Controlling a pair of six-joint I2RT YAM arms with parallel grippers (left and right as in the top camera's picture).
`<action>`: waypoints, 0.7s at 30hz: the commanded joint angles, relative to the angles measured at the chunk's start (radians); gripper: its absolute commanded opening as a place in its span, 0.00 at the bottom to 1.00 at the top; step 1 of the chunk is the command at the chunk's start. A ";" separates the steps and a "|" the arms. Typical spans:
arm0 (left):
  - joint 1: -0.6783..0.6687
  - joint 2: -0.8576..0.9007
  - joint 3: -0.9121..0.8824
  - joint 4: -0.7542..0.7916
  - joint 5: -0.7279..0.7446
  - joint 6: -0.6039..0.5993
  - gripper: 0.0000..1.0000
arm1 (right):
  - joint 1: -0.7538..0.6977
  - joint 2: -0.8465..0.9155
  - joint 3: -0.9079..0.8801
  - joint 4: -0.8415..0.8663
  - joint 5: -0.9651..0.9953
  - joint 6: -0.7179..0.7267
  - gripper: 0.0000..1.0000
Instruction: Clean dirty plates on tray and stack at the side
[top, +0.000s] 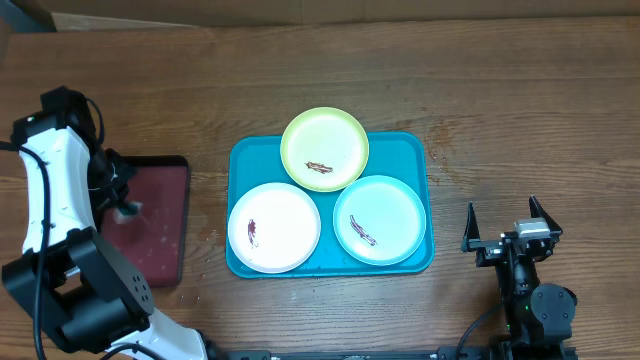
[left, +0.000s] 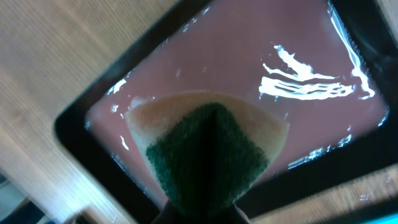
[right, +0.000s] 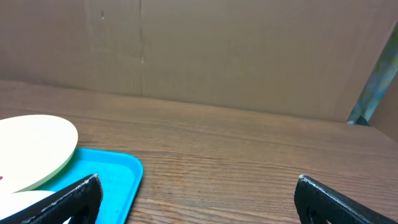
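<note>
Left tool (top: 122, 207) — tray (top: 408, 152) well apart, rightward

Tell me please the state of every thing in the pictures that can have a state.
yellow-green plate: dirty, brown smear, on the blue tray.
white plate: dirty, brown smear, on the tray.
mint plate: dirty, brown smear, on the tray.
sponge: gripped, squeezed, over the maroon tray.
left hand: shut on the sponge.
right hand: open, empty, beside the blue tray.
</note>
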 joint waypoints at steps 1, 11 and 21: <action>-0.007 -0.061 0.201 -0.075 -0.006 0.005 0.04 | -0.006 -0.010 -0.010 0.006 0.000 0.000 1.00; -0.009 -0.059 0.117 -0.018 -0.031 -0.010 0.04 | -0.006 -0.010 -0.010 0.006 0.000 0.000 1.00; -0.009 -0.105 0.038 -0.005 -0.018 -0.014 0.04 | -0.006 -0.010 -0.010 0.006 0.000 0.000 1.00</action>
